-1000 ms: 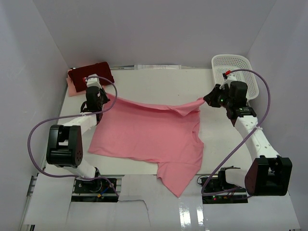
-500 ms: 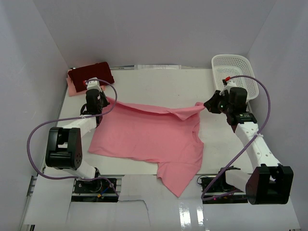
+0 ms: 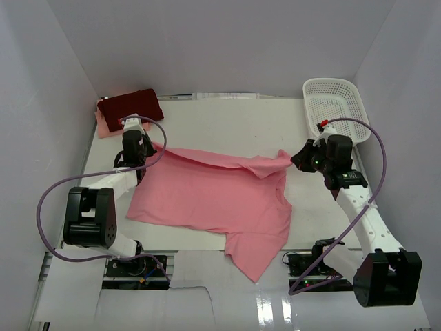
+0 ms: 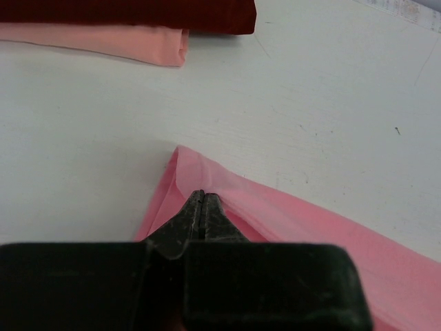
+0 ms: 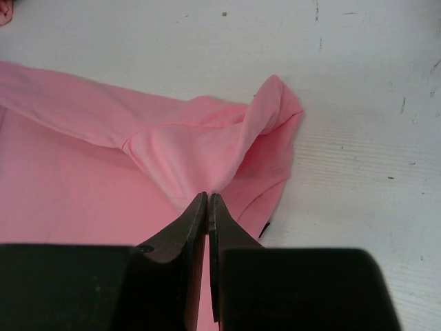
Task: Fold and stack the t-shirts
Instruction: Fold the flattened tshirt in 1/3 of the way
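Observation:
A salmon-pink t-shirt [image 3: 213, 196] lies spread across the middle of the table, its far edge lifted and stretched between my two grippers. My left gripper [image 3: 146, 143] [image 4: 200, 195] is shut on the shirt's far left corner [image 4: 189, 165]. My right gripper [image 3: 298, 156] [image 5: 208, 196] is shut on the bunched far right corner [image 5: 207, 148]. A folded dark maroon-red t-shirt [image 3: 129, 105] [image 4: 138, 10] sits at the back left on top of a folded pale peach-pink one [image 3: 102, 127] [image 4: 96, 40].
A white mesh basket [image 3: 335, 105] stands at the back right, just behind the right arm. White walls close in the table on three sides. One sleeve of the pink shirt [image 3: 256, 254] hangs over the near table edge between the arm bases.
Both grippers have drawn the shirt's far edge toward the near side; the right one moved down, and the held edge sags lower.

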`<act>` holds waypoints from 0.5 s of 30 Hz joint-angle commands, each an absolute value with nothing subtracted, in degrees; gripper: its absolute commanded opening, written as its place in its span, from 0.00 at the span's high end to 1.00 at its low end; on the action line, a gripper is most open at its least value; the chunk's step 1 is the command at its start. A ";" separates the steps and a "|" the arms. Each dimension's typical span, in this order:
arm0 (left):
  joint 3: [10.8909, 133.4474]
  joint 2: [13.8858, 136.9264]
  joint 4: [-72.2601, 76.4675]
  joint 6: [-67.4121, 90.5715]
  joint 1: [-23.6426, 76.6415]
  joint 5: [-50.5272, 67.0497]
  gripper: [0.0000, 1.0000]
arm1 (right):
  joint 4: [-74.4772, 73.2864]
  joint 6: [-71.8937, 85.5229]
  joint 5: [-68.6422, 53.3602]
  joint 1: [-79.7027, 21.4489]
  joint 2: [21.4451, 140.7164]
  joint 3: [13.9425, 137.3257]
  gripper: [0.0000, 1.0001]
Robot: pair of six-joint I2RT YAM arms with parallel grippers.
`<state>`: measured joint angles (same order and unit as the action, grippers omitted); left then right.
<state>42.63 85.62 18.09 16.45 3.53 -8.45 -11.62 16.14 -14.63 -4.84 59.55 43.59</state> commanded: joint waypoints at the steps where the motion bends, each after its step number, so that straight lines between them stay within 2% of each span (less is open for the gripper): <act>1: 41.75 81.83 16.79 16.96 3.25 -8.88 1.00 | -12.65 16.44 -13.80 -5.18 57.57 42.89 0.92; 15: 39.99 77.96 13.10 17.40 3.25 -9.67 1.00 | -18.80 16.52 -13.36 -5.97 55.90 42.98 0.92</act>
<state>40.56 81.17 14.26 17.06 3.53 -8.67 -16.93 16.25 -13.80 -5.56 56.88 42.50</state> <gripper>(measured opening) 0.016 0.081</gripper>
